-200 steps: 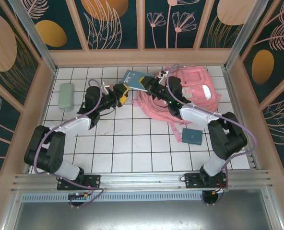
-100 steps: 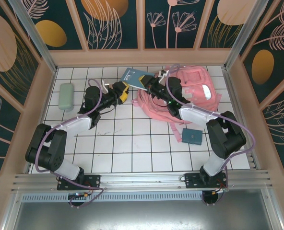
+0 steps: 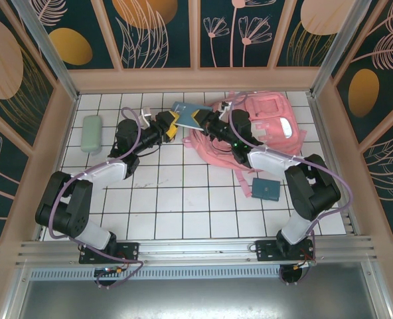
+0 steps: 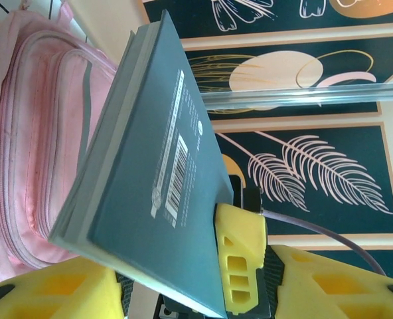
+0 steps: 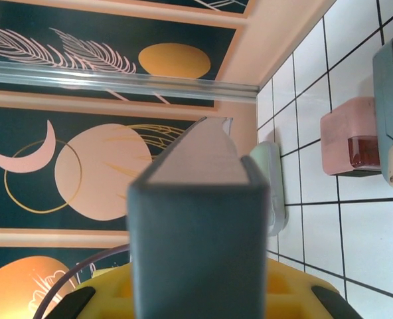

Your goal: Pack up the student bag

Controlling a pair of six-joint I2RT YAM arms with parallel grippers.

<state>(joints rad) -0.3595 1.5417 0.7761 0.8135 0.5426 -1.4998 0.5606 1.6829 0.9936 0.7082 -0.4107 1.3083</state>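
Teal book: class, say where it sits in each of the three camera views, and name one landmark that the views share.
Top external: the teal book is at upper centre, just left of the student bag.
Left wrist: the teal book runs diagonally through the middle, barcode showing, with the bag at left.
Right wrist: its spine stands end-on at bottom centre.
Shared landmark: the dark floral wall panels behind.

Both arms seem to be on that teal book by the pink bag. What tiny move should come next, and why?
Probably close the left gripper firmly on the teal book. Its yellow fingers straddle the cover, but a firm clamp isn't clear, while the right gripper is shut on the book. The pink backpack lies just beside.
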